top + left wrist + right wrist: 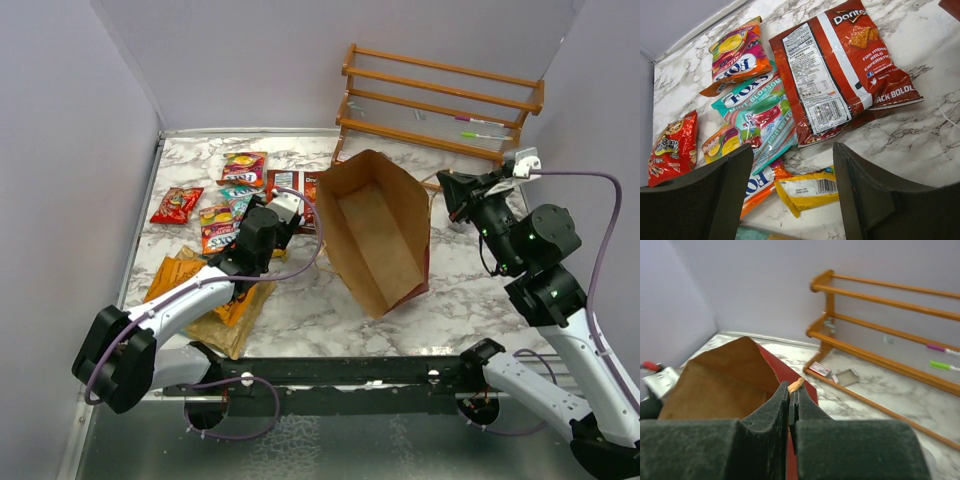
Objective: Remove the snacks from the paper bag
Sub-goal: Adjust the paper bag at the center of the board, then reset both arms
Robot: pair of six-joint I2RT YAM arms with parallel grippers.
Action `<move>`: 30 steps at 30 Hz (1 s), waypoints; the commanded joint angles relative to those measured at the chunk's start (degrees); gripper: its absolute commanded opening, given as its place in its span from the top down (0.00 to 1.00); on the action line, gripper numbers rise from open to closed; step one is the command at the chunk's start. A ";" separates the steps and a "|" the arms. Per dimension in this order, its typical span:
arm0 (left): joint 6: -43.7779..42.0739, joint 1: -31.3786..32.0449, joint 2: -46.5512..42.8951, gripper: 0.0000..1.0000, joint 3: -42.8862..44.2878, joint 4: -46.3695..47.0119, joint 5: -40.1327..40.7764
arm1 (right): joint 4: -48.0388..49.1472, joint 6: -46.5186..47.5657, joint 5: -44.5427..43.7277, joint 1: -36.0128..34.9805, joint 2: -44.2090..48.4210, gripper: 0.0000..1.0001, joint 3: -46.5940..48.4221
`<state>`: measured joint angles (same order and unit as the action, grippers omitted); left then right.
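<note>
Biggest worry at bag [375, 230], mid-frame in top view, tilted w/ mouth up toward camera, brown inside bare as far as visible: could tip or skid onto the packs if yanked, given only a thin hold at its rim. Next, orange chip bag [172, 272], lower left, partly under L arm [185, 300]: could get dragged or crushed by any careless sweep of that arm. Then Doritos [840, 65], upper right of L wrist view, flat on table [920, 140]; in top view just left of bag, so easy to shove against it. Smaller snacks [243, 168], incl. teal pack [752, 105], yellow pack [807, 190], red pack [670, 150]: overlapping, upper left of top view, all outside bag; slick foil, so prone to snagging on a finger or sliding off. Pose: L arm stretched fwd over the pile, L gripper [792, 155] aimed mostly fwd, tilted a bit down, fingers [725, 195] well apart, nothing between. R arm [540, 270] folded at right edge, R gripper [790, 395] reaching left to bag's upper-right corner, jaws pressed together on a thin tan strip [796, 385] at the rim; handle or paper edge, can't tell.
</note>
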<state>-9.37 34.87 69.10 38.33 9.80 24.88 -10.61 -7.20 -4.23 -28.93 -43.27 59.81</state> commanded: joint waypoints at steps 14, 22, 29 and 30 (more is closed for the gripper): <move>0.33 -0.24 -3.68 0.31 -0.86 2.06 -0.14 | -9.79 3.42 -36.64 0.01 -8.90 0.98 -3.48; 0.53 -0.24 -5.39 0.30 -1.34 2.36 -0.03 | -7.83 6.63 -37.44 1.77 -7.32 0.98 -5.17; 4.55 -0.24 -7.25 0.18 0.03 2.22 0.27 | -10.85 5.36 -32.77 1.81 -4.18 0.90 -4.47; 5.32 -0.24 -7.83 0.14 0.53 1.86 0.25 | -11.55 5.21 -32.33 1.77 -3.67 0.85 -4.10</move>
<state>-7.64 34.87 64.05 37.56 10.57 24.88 -20.03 -1.63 -38.70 -27.38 -49.36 54.98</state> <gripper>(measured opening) 0.805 0.068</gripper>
